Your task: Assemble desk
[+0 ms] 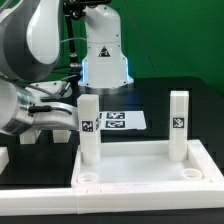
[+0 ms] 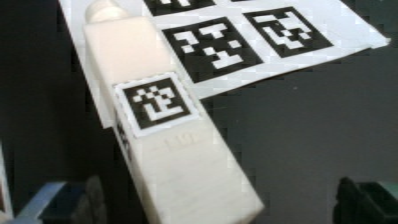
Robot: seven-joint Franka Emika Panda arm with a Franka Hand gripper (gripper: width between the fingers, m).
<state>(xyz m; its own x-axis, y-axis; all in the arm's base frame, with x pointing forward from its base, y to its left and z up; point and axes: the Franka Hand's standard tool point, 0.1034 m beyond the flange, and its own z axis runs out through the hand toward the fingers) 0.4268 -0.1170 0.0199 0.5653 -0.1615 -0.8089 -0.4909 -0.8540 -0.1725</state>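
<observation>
The white tray-like tabletop [image 1: 140, 164] lies at the front, with round sockets in its near corners. Two white square legs stand upright at its far corners: the left leg [image 1: 88, 128] and the right leg [image 1: 178, 122], each with a small black-and-white tag. My gripper [image 1: 70, 112] reaches in from the exterior view's left, level with the left leg. In the wrist view another leg [image 2: 169, 130] lies between my gripper's [image 2: 214, 205] two dark fingers. It is close to one finger [image 2: 63, 203], with a clear gap to the other [image 2: 366, 200]. The jaws are open.
The marker board [image 1: 116, 121] lies flat behind the tabletop and shows behind the leg in the wrist view [image 2: 249, 40]. The robot base [image 1: 105, 55] stands at the back. A thin white border strip [image 1: 110, 192] runs along the front, with another piece at the far left [image 1: 4, 160].
</observation>
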